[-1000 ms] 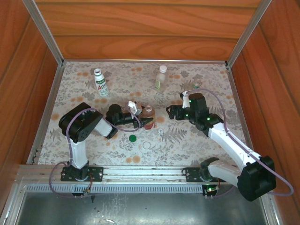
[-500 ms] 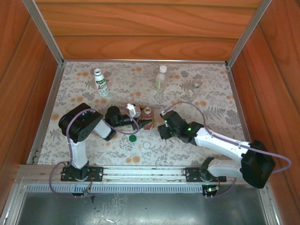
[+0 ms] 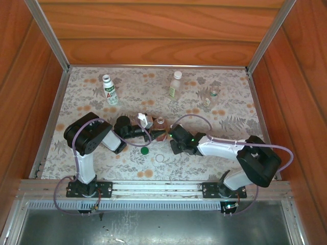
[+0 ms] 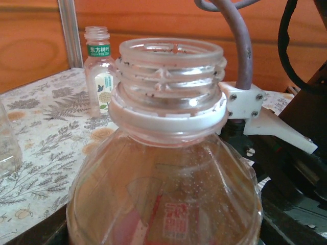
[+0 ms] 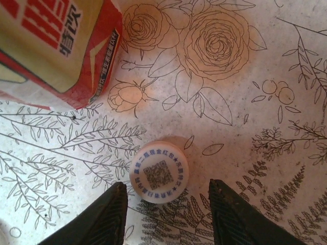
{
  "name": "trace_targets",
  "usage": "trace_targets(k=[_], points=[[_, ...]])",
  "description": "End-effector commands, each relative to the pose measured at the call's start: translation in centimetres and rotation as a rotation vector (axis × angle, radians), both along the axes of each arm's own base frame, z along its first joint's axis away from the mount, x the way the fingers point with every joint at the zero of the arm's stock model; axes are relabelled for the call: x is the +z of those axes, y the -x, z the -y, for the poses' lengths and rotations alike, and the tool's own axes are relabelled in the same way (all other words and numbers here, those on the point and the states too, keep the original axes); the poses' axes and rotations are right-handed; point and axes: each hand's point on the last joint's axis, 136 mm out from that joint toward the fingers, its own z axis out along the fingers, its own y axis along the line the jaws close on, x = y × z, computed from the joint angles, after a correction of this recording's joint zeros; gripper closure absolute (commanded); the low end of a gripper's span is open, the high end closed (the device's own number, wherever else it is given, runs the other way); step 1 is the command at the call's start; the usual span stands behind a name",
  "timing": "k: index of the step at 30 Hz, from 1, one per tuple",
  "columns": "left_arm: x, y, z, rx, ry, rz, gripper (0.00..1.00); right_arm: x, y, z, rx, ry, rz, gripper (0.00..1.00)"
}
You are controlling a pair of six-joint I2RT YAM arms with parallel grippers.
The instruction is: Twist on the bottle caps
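Your left fingers (image 3: 156,135) are pinching the amber bottle (image 4: 163,168); your right fingers (image 5: 110,217) are straddling, spread, the white cap (image 5: 159,172).

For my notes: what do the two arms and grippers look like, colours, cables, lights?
Both arms have black rounded joints and white links: left arm, right arm. A mauve cable loops along each. Small green lights glow near the right wrist. The right gripper has black, ribbed, tapering fingers.
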Motion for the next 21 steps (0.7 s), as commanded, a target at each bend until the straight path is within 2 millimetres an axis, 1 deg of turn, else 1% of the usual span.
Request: trace_targets(k=[1, 3, 5, 9, 11, 14, 17, 21], points=[[-1.29, -0.07, -0.69, 0.021, -0.036, -0.028, 0.4, 0.42, -1.01, -0.53, -0.039, -0.023, 0.035, 0.54], [-1.35, 0.0, -0.7, 0.02, -0.037, -0.03, 0.4, 0.16, -1.02, -0.65, -0.038, -0.024, 0.026, 0.55], [-1.41, 0.02, -0.7, 0.019, -0.038, -0.032, 0.4, 0.01, -1.04, -0.82, -0.037, -0.025, 0.02, 0.6], [-1.38, 0.06, -0.71, 0.018, -0.038, -0.031, 0.4, -0.26, -1.07, -1.01, -0.034, -0.022, 0.01, 0.6], [-1.35, 0.01, -0.72, 0.019, -0.037, -0.03, 0.4, -0.35, -1.04, -1.02, -0.032, -0.022, 0.006, 0.63], [-1.35, 0.07, -0.69, 0.016, -0.037, -0.031, 0.4, -0.14, -1.18, -1.04, -0.035, -0.025, 0.012, 0.63], [-1.3, 0.07, -0.64, 0.013, -0.035, -0.032, 0.4, 0.12, -1.23, -1.05, -0.036, -0.032, 0.02, 0.59], [-1.29, 0.08, -0.58, 0.007, -0.033, -0.035, 0.4, 0.15, -1.24, -1.03, -0.037, -0.034, 0.022, 0.58]])
